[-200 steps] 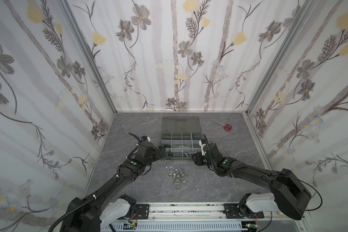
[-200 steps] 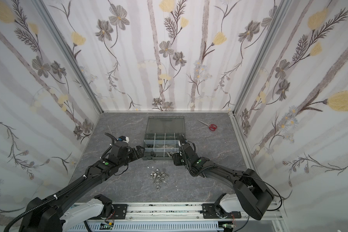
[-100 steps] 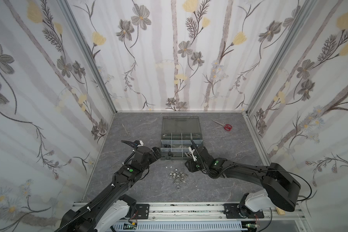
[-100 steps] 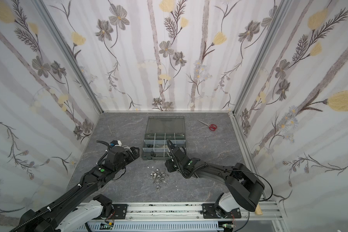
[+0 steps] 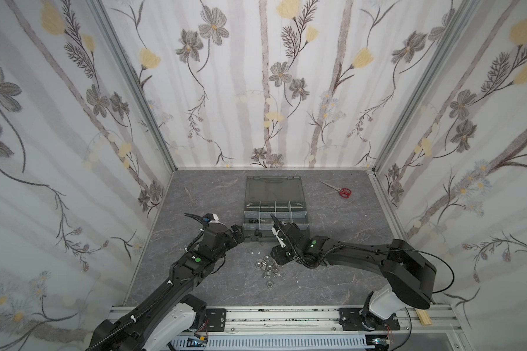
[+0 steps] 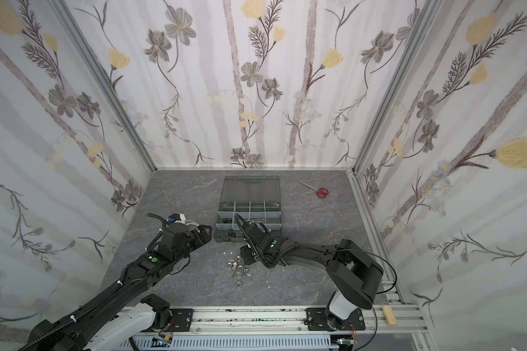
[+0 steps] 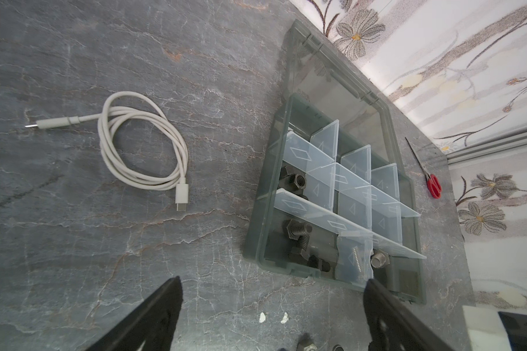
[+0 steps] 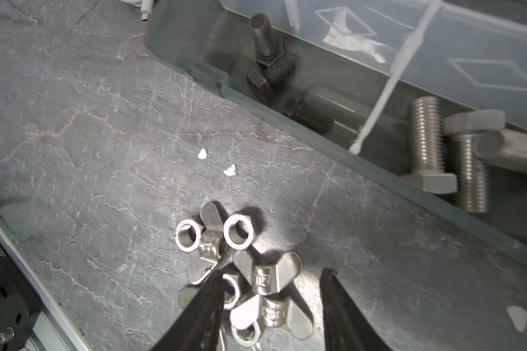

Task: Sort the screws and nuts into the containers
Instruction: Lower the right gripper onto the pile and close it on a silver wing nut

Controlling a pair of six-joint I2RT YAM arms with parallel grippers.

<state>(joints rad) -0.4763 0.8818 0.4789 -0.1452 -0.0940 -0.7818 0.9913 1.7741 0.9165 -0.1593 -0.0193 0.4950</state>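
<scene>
Looking down from the right wrist camera, the loose nuts [image 8: 238, 232] sit in a small heap on the grey table [image 8: 73, 136], just in front of the case [image 8: 286, 118]. It's a couple of plain silver hex ones plus several winged ones, stacked on each other. The right gripper [image 8: 271, 272] is right over that heap with its jaws partly spread and one winged nut sitting between them. One finger [image 8: 207, 297] overlaps the pile and the other has a clear gap beside the nut, so nothing is pinched. Can't tell whether the tips touch the table.

The left gripper [image 7: 271, 281] has its jaws spread wide with nothing in them, over bare table just by the near left corner of the case.

Inside the case, the black screws [image 8: 268, 60] are in the near corner compartment. The silver screws [image 8: 423, 136] are in the next one along the near wall, with a pale divider between them. A few black nuts [image 7: 292, 179] are in the compartment just behind the black screws. The lid [image 5: 274, 185] lies open toward the back wall.

Two white flecks [image 8: 201, 153] sit between the heap and the case. A coiled white cable [image 7: 143, 152] lies apart from the case, and red scissors [image 5: 343, 192] are well off at the back right.
</scene>
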